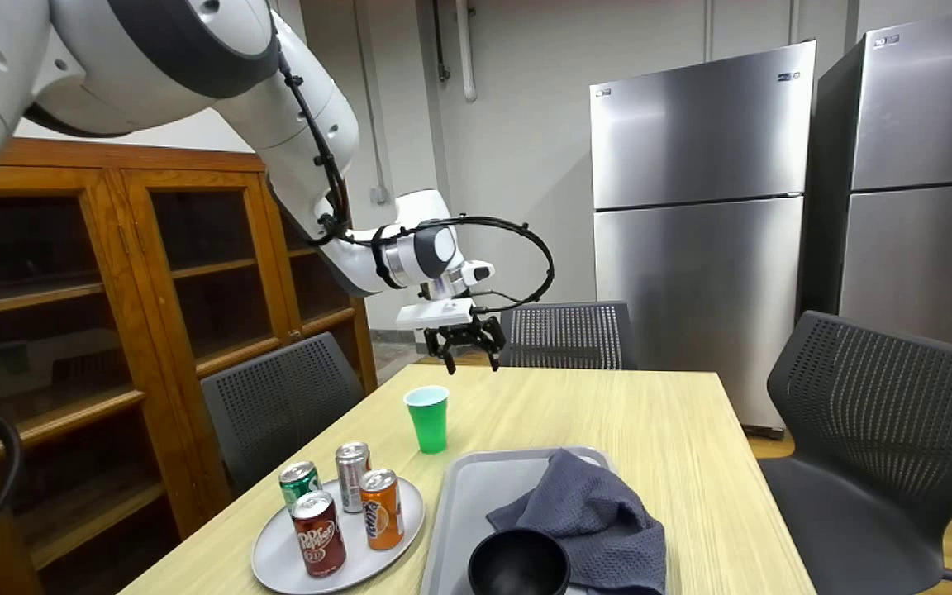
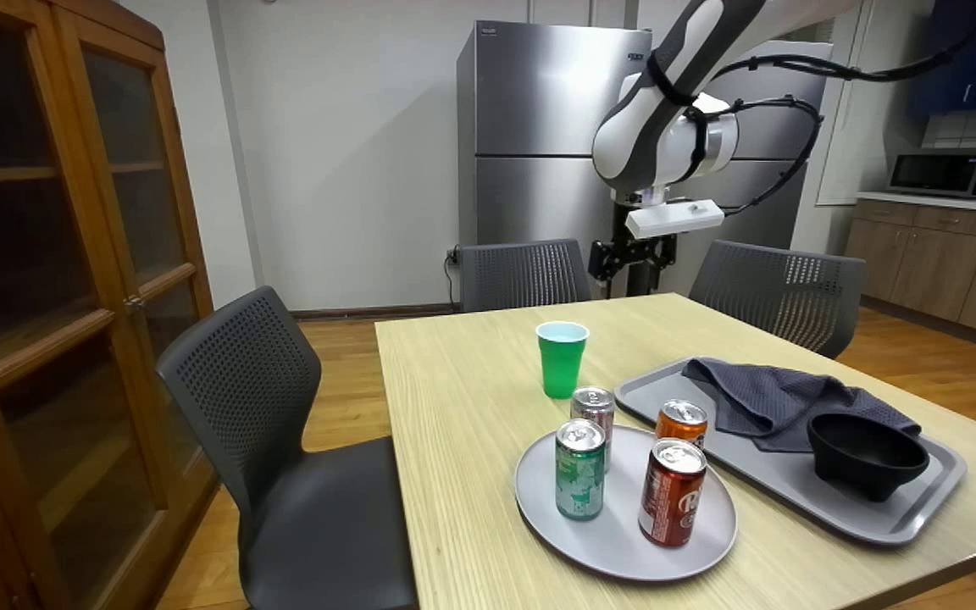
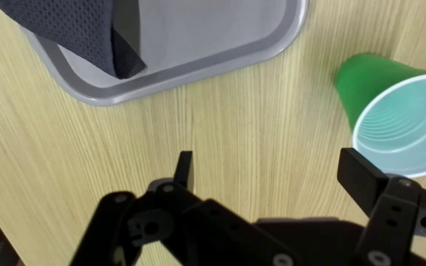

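Observation:
My gripper (image 1: 473, 365) is open and empty, fingers pointing down, above the far part of the table; it also shows in an exterior view (image 2: 632, 258). In the wrist view its fingers (image 3: 266, 162) are wide apart with bare table between them. Nearest is an upright green cup (image 3: 368, 83) with a white rim and pale inside, beyond the right finger and apart from it as far as I can tell. The cup stands on the table in both exterior views (image 1: 428, 426) (image 2: 562, 366). A grey tray (image 3: 213, 33) with a dark towel (image 3: 76, 29) lies near it.
The tray (image 1: 472, 504) holds the crumpled towel (image 1: 583, 512) and a black bowl (image 1: 519, 566). A round grey plate (image 2: 573, 546) bears a green can (image 2: 579, 479), a silver can (image 2: 594, 407), an orange can (image 2: 681, 417) and a Dr Pepper can (image 2: 672, 500). Chairs (image 1: 567, 335) surround the table.

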Tool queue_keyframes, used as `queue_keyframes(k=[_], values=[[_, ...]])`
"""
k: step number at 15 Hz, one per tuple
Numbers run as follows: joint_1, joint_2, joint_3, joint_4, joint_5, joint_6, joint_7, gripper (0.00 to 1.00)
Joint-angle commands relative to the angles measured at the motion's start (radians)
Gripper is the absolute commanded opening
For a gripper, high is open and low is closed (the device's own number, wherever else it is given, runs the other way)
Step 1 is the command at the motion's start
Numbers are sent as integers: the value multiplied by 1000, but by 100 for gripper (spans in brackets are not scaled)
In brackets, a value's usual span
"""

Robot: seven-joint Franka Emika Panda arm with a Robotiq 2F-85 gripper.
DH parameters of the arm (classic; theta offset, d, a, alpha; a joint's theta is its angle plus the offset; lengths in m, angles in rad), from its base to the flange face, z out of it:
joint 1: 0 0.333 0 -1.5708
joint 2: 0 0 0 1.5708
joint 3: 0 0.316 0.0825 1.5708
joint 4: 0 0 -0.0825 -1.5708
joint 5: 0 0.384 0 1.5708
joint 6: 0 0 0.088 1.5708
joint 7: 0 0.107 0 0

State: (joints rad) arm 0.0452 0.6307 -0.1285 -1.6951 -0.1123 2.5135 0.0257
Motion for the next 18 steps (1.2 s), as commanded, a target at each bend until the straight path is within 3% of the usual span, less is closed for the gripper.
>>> queue_keyframes(k=[1,11,18], values=[[-24,-33,-15,-65,-22,17,30,100],[-56,6,-86,-143,-20,81,89,100],[-93,80,-117,-134,2,88,152,100]])
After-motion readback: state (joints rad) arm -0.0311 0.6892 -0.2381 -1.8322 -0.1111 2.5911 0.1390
